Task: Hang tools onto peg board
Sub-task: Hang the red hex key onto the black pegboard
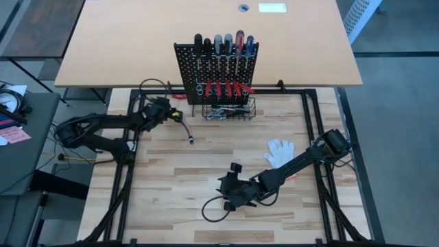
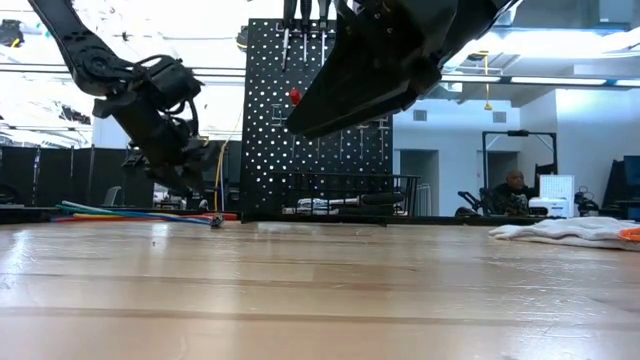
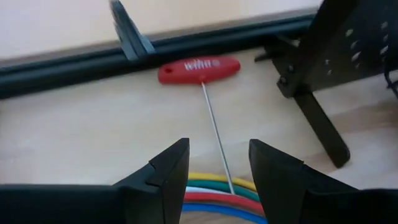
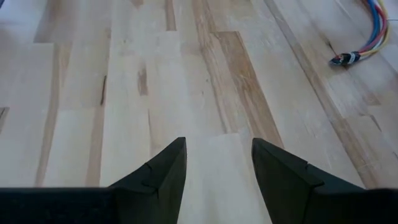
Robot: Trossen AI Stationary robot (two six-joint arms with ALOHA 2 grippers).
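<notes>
Black jointed arms, wedge-shaped claws

You're looking at a robotics lab or workshop: a pale butcher-block wooden desk [image 1: 206,171] on a black metal frame [image 1: 312,130], a black perforated metal peg board [image 1: 214,72] of hand tools, and open office space with monitors behind.

White "wiha" brand lettering on red T-handle [image 3: 199,68] of hex key lying on wooden surface [image 3: 81,130]. No other text, number or sign readable in any view.
</notes>
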